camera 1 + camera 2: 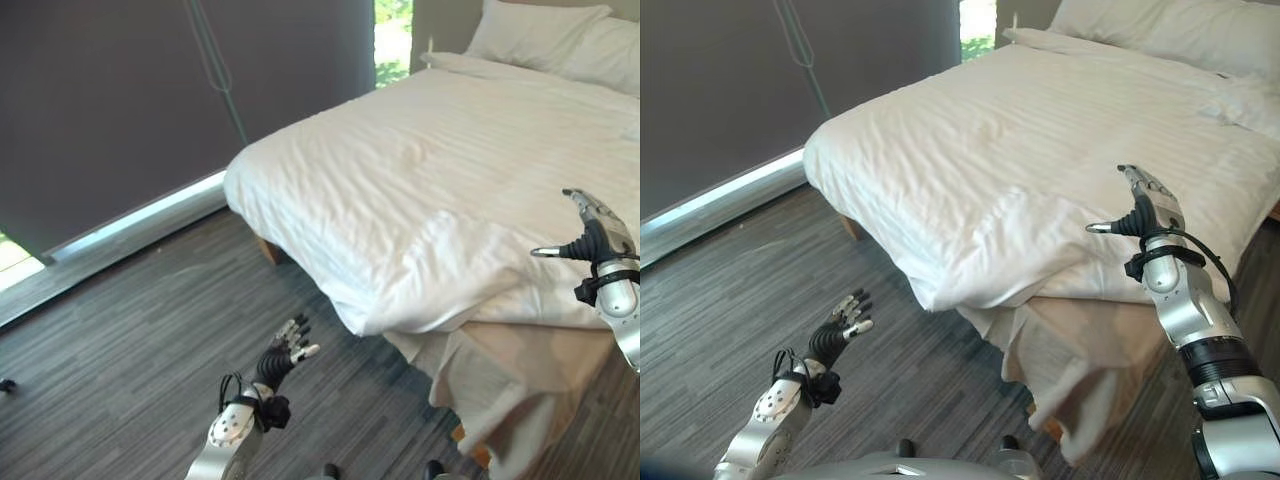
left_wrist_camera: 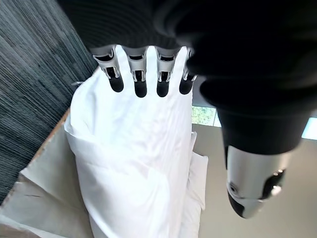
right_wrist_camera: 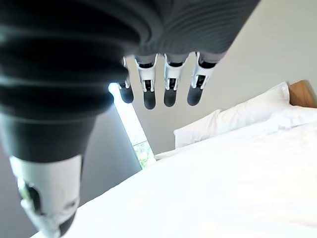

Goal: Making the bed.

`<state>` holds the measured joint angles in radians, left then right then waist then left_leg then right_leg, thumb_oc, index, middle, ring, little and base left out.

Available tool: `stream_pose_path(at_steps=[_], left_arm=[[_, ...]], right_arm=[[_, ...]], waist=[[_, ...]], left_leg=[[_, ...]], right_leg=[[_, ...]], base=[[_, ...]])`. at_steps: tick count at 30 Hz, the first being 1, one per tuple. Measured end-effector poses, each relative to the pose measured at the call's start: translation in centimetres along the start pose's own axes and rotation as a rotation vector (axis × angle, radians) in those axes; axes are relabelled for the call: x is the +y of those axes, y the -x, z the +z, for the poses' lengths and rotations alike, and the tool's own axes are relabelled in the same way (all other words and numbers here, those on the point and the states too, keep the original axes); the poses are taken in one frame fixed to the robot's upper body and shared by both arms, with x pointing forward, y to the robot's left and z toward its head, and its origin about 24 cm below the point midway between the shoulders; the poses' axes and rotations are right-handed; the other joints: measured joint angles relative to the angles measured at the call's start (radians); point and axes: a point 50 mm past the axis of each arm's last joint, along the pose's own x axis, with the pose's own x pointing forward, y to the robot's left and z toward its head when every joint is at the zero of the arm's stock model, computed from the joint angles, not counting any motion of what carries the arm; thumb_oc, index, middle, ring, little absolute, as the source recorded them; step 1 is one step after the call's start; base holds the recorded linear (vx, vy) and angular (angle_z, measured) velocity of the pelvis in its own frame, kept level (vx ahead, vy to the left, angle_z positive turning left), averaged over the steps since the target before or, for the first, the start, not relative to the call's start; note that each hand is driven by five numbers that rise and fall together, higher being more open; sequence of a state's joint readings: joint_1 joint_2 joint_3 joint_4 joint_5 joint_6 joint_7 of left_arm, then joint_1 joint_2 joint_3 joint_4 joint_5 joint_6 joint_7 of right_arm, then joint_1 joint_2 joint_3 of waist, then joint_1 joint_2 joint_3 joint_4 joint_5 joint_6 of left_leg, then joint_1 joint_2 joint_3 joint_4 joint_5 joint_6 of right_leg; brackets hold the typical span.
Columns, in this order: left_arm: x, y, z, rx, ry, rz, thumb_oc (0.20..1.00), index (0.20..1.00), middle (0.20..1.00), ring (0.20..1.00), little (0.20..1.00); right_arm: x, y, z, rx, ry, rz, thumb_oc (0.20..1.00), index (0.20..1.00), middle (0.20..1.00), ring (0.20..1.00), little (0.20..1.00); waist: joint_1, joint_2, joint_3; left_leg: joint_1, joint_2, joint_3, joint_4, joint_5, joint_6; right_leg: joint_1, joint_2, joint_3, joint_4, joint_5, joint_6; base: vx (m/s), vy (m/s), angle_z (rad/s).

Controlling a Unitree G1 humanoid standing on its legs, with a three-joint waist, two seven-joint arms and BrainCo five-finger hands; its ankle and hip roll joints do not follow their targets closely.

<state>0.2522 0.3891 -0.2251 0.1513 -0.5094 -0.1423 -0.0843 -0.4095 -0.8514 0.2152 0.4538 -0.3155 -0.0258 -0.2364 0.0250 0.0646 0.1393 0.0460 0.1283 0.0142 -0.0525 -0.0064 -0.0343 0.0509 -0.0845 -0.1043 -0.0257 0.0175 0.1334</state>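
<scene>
No writing that can be read appears on any object. Nearest to the robot, the left hand (image 1: 287, 352) hangs low above the grey striped carpet (image 1: 130, 350), off the foot corner of the bed. Its palm is turned inward and its fingers are spread and relaxed; they hold nothing.

A little farther, at the near corner of the bed, the white duvet (image 1: 430, 190) is folded back on itself, and below its edge the beige mattress (image 1: 530, 350) shows, with a loose sheet (image 1: 1065, 375) hanging from it towards the floor.

The right hand (image 1: 1145, 205) is lifted over the near edge of the duvet. Its fingers are straight and point towards the head of the bed, the thumb stands out to the side, and it grips nothing.

Farther, the duvet lies quite flat over the bed. At the far end are white pillows (image 1: 535, 35), and a dark roller blind (image 1: 150, 100) covers the window beside the bed.
</scene>
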Motion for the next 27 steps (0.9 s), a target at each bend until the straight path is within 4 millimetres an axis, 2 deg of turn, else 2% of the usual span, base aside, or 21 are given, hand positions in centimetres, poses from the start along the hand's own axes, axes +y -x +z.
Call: stream_pose_path(at_steps=[2, 4, 5, 6, 7, 8, 9, 10, 11, 12, 13, 14, 16, 19, 20, 21, 22, 24, 27], left_arm=[[0.3, 0.3, -0.6, 0.021, 0.034, 0.019, 1.000, 1.000, 1.000, 1.000, 1.000], [0.5, 0.6, -0.9, 0.036, 0.038, 0.027, 1.000, 1.000, 1.000, 1.000, 1.000], [0.6, 0.7, -0.9, 0.039, 0.033, 0.028, 1.000, 1.000, 1.000, 1.000, 1.000], [0.5, 0.6, -0.9, 0.040, 0.029, 0.024, 1.000, 1.000, 1.000, 1.000, 1.000], [0.6, 0.6, -0.9, 0.041, 0.029, 0.026, 1.000, 1.000, 1.000, 1.000, 1.000], [0.5, 0.6, -0.9, 0.044, 0.018, 0.018, 1.000, 1.000, 1.000, 1.000, 1.000], [0.5, 0.6, -0.9, 0.045, 0.017, 0.016, 1.000, 1.000, 1.000, 1.000, 1.000], [0.5, 0.6, -1.0, 0.049, 0.012, 0.014, 1.000, 1.000, 1.000, 1.000, 1.000], [0.3, 0.3, -0.7, 0.038, -0.003, -0.003, 1.000, 1.000, 1.000, 1.000, 1.000], [0.2, -0.2, -0.2, 0.026, -0.015, -0.019, 1.000, 1.000, 1.000, 1.000, 1.000], [0.0, -0.7, -0.2, 0.024, -0.014, -0.024, 1.000, 1.000, 1.000, 1.000, 1.000], [0.0, -0.7, -0.2, 0.026, 0.004, -0.022, 1.000, 1.000, 1.000, 1.000, 1.000], [0.3, -0.1, -0.9, 0.045, 0.021, -0.008, 1.000, 1.000, 1.000, 1.000, 1.000], [0.2, 0.1, -1.2, 0.057, 0.024, -0.019, 1.000, 1.000, 1.000, 1.000, 1.000], [0.2, 0.1, -1.2, 0.057, 0.024, -0.023, 1.000, 1.000, 1.000, 1.000, 1.000], [0.2, -0.1, -1.3, 0.059, 0.022, -0.028, 1.000, 1.000, 1.000, 1.000, 1.000], [0.2, -0.4, -1.3, 0.061, 0.020, -0.030, 1.000, 1.000, 1.000, 1.000, 1.000], [0.2, -0.7, -1.2, 0.059, 0.016, -0.030, 1.000, 1.000, 1.000, 1.000, 1.000], [0.3, -1.4, -1.0, 0.054, 0.021, -0.022, 1.000, 1.000, 1.000, 1.000, 1.000]], right_arm=[[0.7, -0.4, 0.2, 0.003, 0.006, 0.021, 1.000, 1.000, 1.000, 1.000, 1.000], [1.2, -1.1, 0.4, 0.009, 0.034, 0.046, 1.000, 1.000, 1.000, 1.000, 1.000], [1.2, -1.5, 0.3, 0.022, 0.049, 0.055, 1.000, 1.000, 1.000, 1.000, 1.000], [0.9, -1.9, 0.1, 0.039, 0.061, 0.048, 1.000, 1.000, 1.000, 1.000, 1.000], [0.9, -2.0, 0.0, 0.043, 0.065, 0.048, 1.000, 1.000, 1.000, 1.000, 1.000], [0.2, -2.9, 0.0, 0.051, 0.103, 0.045, 1.000, 1.000, 1.000, 1.000, 1.000], [-0.5, -3.3, 0.1, 0.059, 0.101, 0.024, 1.000, 1.000, 1.000, 1.000, 1.000], [-1.1, -3.7, 0.1, 0.064, 0.110, 0.004, 1.000, 1.000, 1.000, 1.000, 1.000], [-2.7, -4.6, 0.4, 0.058, 0.134, -0.030, 1.000, 1.000, 1.000, 1.000, 1.000], [-5.2, -5.4, 0.7, 0.060, 0.152, -0.089, 1.000, 1.000, 1.000, 1.000, 1.000], [-7.0, -5.7, 0.5, 0.073, 0.155, -0.137, 1.000, 1.000, 1.000, 1.000, 1.000], [-7.6, -5.8, 0.6, 0.073, 0.159, -0.149, 1.000, 1.000, 1.000, 1.000, 1.000], [-7.3, -6.2, 1.4, 0.044, 0.181, -0.129, 1.000, 1.000, 1.000, 1.000, 1.000], [-8.4, -6.7, 1.9, 0.027, 0.150, -0.147, 1.000, 1.000, 1.000, 1.000, 1.000], [-8.9, -6.9, 2.3, 0.020, 0.131, -0.157, 0.799, 0.799, 0.799, 0.799, 0.799], [-9.6, -7.1, 2.9, 0.000, 0.096, -0.180, 0.799, 0.799, 0.799, 0.799, 0.799], [-10.0, -7.3, 3.3, -0.011, 0.072, -0.192, 0.200, 0.200, 0.200, 0.200, 0.200], [-10.1, -7.3, 3.6, -0.026, 0.053, -0.197, 0.200, 0.200, 0.200, 0.200, 0.200], [-10.2, -7.0, 5.6, -0.129, -0.015, -0.227, 0.200, 0.200, 0.200, 0.200, 0.200]], waist=[[0.015, 0.000, 0.001], [0.028, 0.007, 0.002], [0.037, 0.006, 0.006], [0.033, 0.016, 0.014], [0.042, 0.021, 0.016], [0.035, 0.042, 0.021], [0.038, 0.058, 0.025], [0.043, 0.073, 0.031], [0.043, 0.095, 0.042], [0.046, 0.126, 0.061], [0.058, 0.157, 0.080], [0.061, 0.174, 0.090], [0.062, 0.186, 0.093], [0.045, 0.185, 0.104], [0.041, 0.182, 0.106], [0.036, 0.179, 0.110], [0.034, 0.176, 0.115], [0.027, 0.174, 0.119], [0.004, 0.167, 0.125]], left_leg=[[-0.019, -0.002, -0.004, -0.023, 0.001, 0.002], [-0.054, 0.000, -0.019, -0.010, 0.013, 0.019], [-0.068, -0.004, -0.027, -0.014, 0.030, 0.032], [-0.078, 0.003, -0.035, -0.017, 0.054, 0.030], [-0.084, 0.001, -0.034, -0.022, 0.068, 0.047], [-0.101, 0.006, -0.051, -0.015, 0.093, 0.013], [-0.114, 0.002, -0.057, -0.024, 0.108, 0.001], [-0.142, -0.001, -0.059, -0.011, 0.130, -0.030], [-0.188, 0.000, -0.061, -0.002, 0.138, -0.046], [-0.239, 0.002, -0.071, -0.002, 0.151, -0.065], [-0.273, 0.000, -0.074, -0.009, 0.167, -0.062], [-0.286, 0.000, -0.073, -0.015, 0.172, -0.063], [-0.325, 0.001, -0.048, -0.013, 0.156, -0.067], [-0.405, 0.011, 0.043, -0.013, 0.149, -0.063], [-0.423, 0.011, 0.061, -0.014, 0.150, -0.062], [-0.453, 0.007, 0.083, -0.014, 0.166, -0.041], [-0.463, 0.001, 0.090, -0.016, 0.191, -0.025], [-0.463, -0.009, 0.097, -0.022, 0.201, -0.027], [-0.441, -0.019, 0.117, -0.035, 0.201, -0.027]], right_leg=[[-0.010, -0.006, -0.010, -0.005, 0.001, -0.001], [-0.025, 0.000, -0.026, -0.005, 0.004, -0.005], [-0.033, 0.001, -0.033, -0.014, 0.008, -0.008], [-0.033, -0.003, -0.056, -0.021, 0.009, -0.010], [-0.032, -0.001, -0.067, -0.022, 0.012, -0.012], [-0.041, 0.002, -0.087, -0.016, 0.004, -0.012], [-0.049, -0.001, -0.099, -0.017, 0.011, -0.014], [-0.071, 0.001, -0.109, -0.005, 0.009, -0.010], [-0.116, -0.002, -0.115, 0.010, 0.001, -0.008], [-0.163, -0.003, -0.119, 0.016, 0.006, -0.009], [-0.200, -0.006, -0.123, 0.023, 0.017, -0.003], [-0.224, -0.010, -0.124, 0.042, 0.016, -0.002], [-0.303, -0.017, -0.103, 0.109, -0.007, -0.003], [-0.450, -0.042, -0.082, 0.235, -0.048, -0.017], [-0.487, -0.048, -0.075, 0.265, -0.054, -0.026], [-0.548, -0.056, -0.060, 0.317, -0.071, -0.028], [-0.581, -0.063, -0.050, 0.352, -0.083, -0.030], [-0.604, -0.076, -0.038, 0.386, -0.101, -0.029], [-0.614, -0.084, -0.013, 0.413, -0.122, -0.025]], base=[[0.00, -0.175, 0.48], [-0.05, -0.102, 0.31], [-0.15, -0.103, 0.42], [-0.10, -0.063, 0.46], [-0.16, -0.087, 0.60], [-0.11, -0.048, 0.47], [-0.21, -0.055, 0.43], [-0.16, -0.028, 0.31], [-0.16, 0.004, 0.27], [-0.15, 0.021, 0.26], [-0.17, 0.033, 0.17], [-0.15, 0.028, 0.06], [-0.09, 0.019, -0.21], [-0.16, 0.037, -0.11], [-0.09, 0.024, -0.08], [-0.07, 0.053, -0.15], [-0.04, 0.045, -0.13], [-0.02, 0.077, -0.02], [0.02, 0.103, -0.11]])
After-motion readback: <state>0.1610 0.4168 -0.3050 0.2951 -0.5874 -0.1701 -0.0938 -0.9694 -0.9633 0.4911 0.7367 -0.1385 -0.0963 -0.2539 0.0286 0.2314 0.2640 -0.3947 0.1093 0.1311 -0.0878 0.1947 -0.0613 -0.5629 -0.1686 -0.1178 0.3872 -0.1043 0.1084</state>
